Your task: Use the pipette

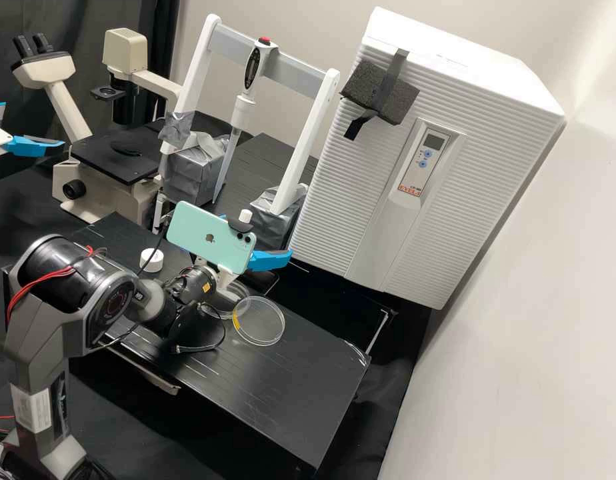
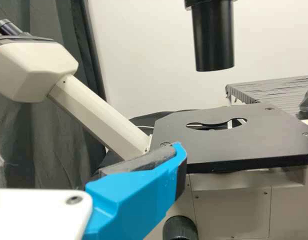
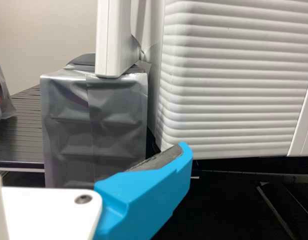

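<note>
1. The pipette (image 1: 247,93) hangs upright from the crossbar of a white stand (image 1: 308,127); its tip points down between the stand's two legs; neither gripper touches it.
2. The left gripper (image 1: 28,133) is held level at the far left, just beside the microscope (image 1: 98,177); its blue finger (image 2: 144,187) lies close to the edge of the black stage; the pad is bare, so the jaws seem to stand apart with nothing in them, though the second finger is cut off.
3. The right arm stretches low over the black bench (image 1: 288,393), with a mint-green phone (image 1: 211,237) on its wrist; the right gripper (image 1: 268,258) points at the ribbed white cabinet (image 1: 415,167), near the grey taped block (image 3: 94,130) that holds one stand leg; its pad is likewise bare, the jaws apart and empty.
4. A clear petri dish (image 1: 258,320) lies flat on the bench, just in front of the right gripper.
</note>
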